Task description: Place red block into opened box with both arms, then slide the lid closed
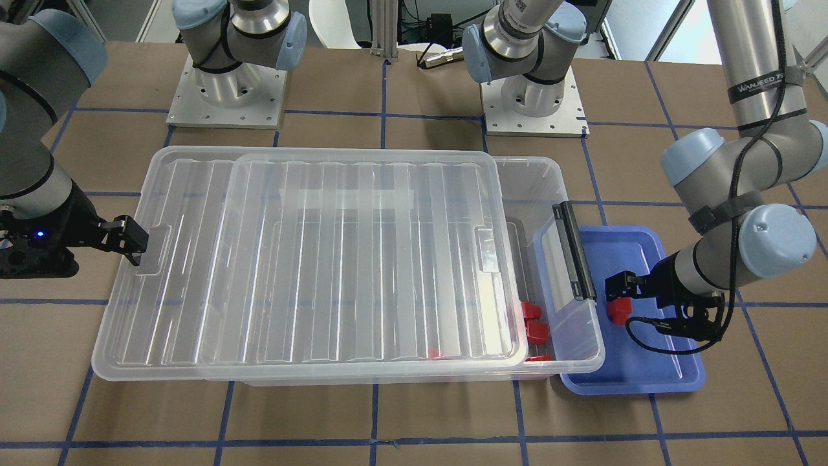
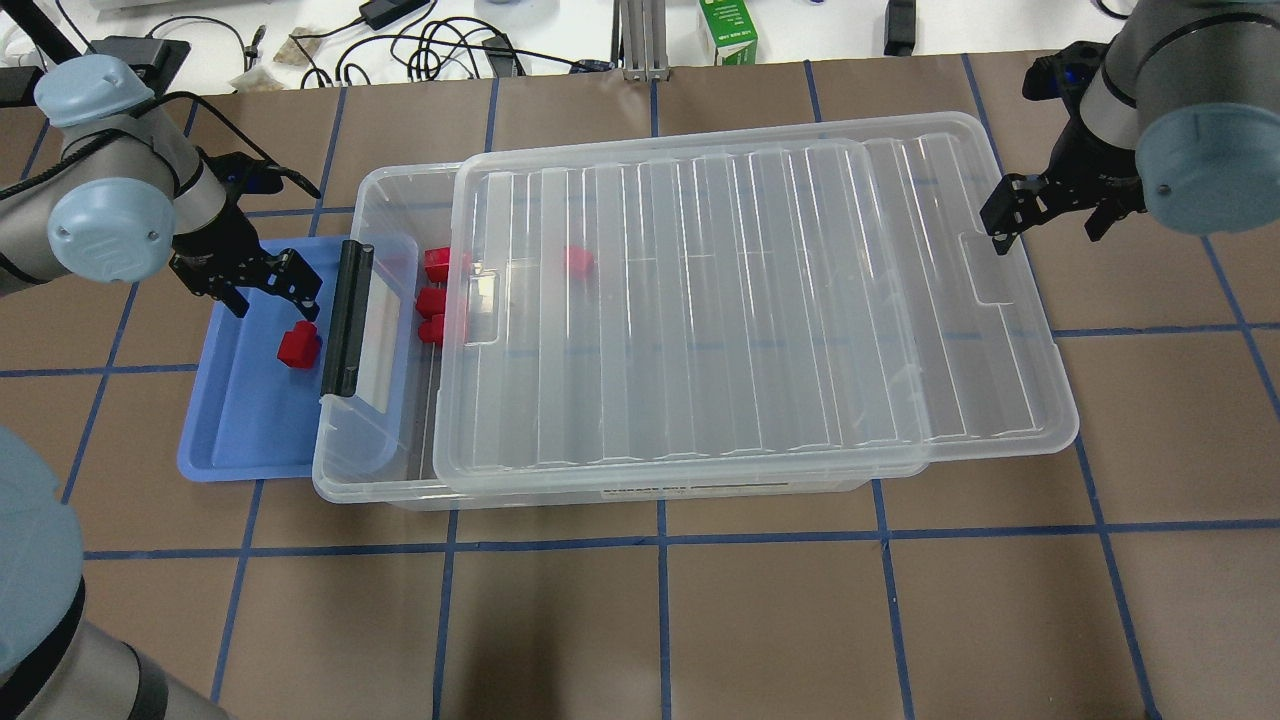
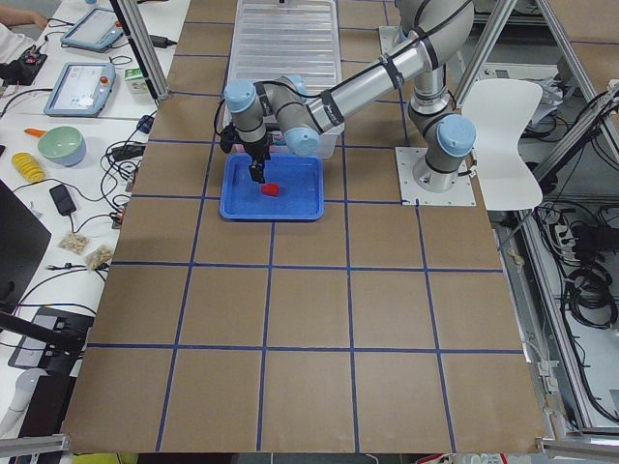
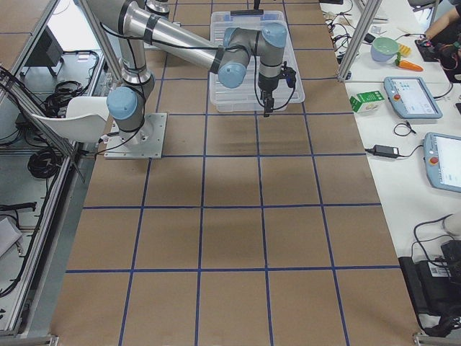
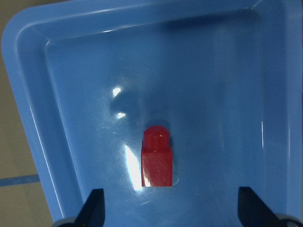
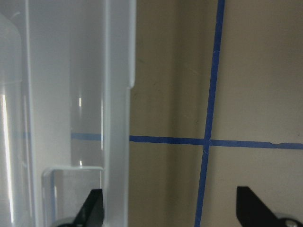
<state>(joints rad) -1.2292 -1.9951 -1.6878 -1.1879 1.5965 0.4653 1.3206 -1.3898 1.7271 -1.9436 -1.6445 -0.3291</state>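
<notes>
Your left gripper (image 5: 171, 210) hangs wide open over the red block (image 5: 156, 158), which lies in the blue tray (image 2: 230, 440) beside the box (image 2: 370, 470). Your right gripper (image 6: 170, 210) is open too, straddling the edge of the lid (image 2: 750, 300), which leaves the box's latch end uncovered.

Red block (image 2: 578, 262) under lid (image 2: 720, 310): is showing blurred through ribbed plastic. Left gripper (image 5: 170, 215) fingertips (image 5: 94, 208): are being cut off at wrist view's bottom edge.
</notes>
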